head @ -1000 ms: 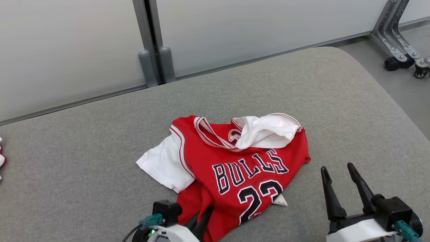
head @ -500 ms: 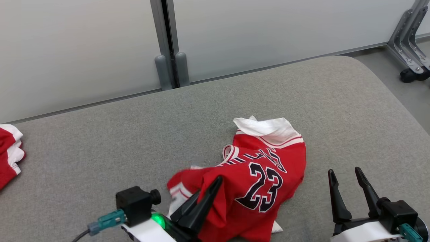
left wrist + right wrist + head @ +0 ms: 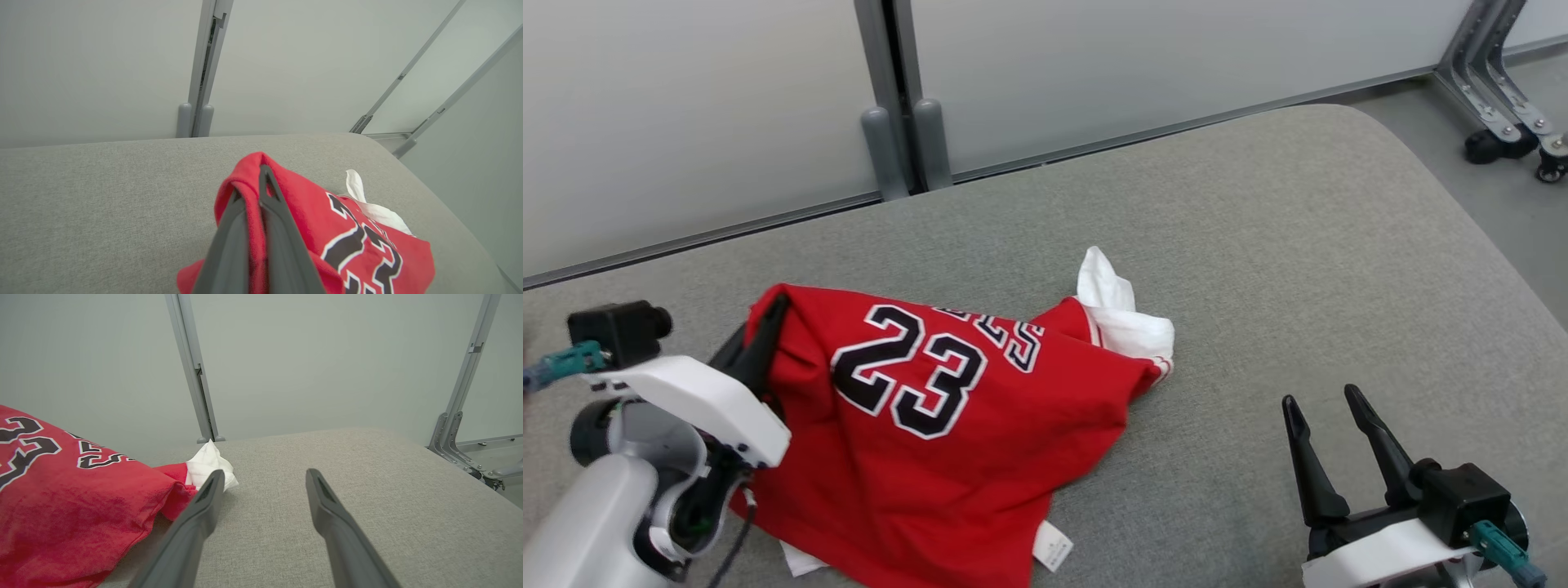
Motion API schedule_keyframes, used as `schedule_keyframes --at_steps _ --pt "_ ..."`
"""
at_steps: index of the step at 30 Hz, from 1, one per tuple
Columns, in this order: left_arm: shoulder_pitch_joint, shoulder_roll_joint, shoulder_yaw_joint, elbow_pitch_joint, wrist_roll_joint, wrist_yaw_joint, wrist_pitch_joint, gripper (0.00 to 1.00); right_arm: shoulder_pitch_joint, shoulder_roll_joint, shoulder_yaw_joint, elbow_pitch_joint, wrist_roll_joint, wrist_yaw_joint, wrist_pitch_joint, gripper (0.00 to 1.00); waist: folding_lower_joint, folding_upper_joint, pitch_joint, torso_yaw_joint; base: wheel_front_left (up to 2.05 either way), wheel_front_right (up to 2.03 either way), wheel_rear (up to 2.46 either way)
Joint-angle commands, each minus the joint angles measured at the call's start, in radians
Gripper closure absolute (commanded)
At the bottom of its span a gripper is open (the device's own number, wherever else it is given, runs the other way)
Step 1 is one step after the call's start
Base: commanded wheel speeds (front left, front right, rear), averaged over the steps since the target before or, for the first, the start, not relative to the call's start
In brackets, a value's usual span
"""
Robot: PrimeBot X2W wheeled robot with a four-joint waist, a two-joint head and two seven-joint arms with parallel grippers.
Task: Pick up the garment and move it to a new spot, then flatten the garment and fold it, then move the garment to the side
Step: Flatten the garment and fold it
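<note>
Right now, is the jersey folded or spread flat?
Neither: crumpled. The shut left tool pinches the jersey by a red edge; its white sleeve lies bunched on the cushion.

A grey fabric pad [image 3: 1258, 245] with a rounded far-right corner is shown. A red jersey [image 3: 980, 457], numbered 23, is draped on its near-left part, a white sleeve [image 3: 1123, 322] bunched at mid-pad.

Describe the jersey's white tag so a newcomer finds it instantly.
On the grey cushion, a red jersey numbered 23 drapes from the shut left pincer. The tag is the small white rectangle poking from its near edge, unlike the larger crumpled white sleeve at the far end.
</note>
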Motion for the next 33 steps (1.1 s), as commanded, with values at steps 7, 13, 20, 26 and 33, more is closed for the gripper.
schedule_keyframes --at_steps 7,13,20,26,33 --pt "-0.147 0.057 0.039 0.297 0.068 -0.078 -0.117 1.0 -0.018 -0.006 0.009 0.01 0.018 0.0 -0.005 0.0 0.0 0.0 0.051 -0.079 0.0 0.0 0.0" --pt "-0.191 0.038 0.009 0.489 0.125 -0.117 -0.213 0.0 -0.018 -0.006 0.0 0.008 0.024 0.0 -0.005 0.0 0.0 0.0 0.056 -0.089 0.0 0.0 0.0" --pt "-0.135 0.003 0.04 0.512 0.15 -0.067 -0.338 0.0 0.002 -0.006 -0.034 0.006 0.005 0.0 -0.005 0.0 0.0 0.0 0.027 -0.045 0.0 0.0 0.0" --pt "0.044 -0.062 0.005 0.295 0.219 0.04 -0.358 0.0 0.029 -0.006 -0.052 -0.001 -0.008 0.0 -0.005 0.0 0.0 0.0 -0.008 0.005 0.0 0.0 0.0" --pt "0.191 -0.134 -0.156 0.102 0.272 0.105 -0.256 0.0 0.034 -0.006 -0.049 -0.004 -0.015 0.0 -0.005 0.0 0.0 0.0 -0.017 0.044 0.0 0.0 0.0"
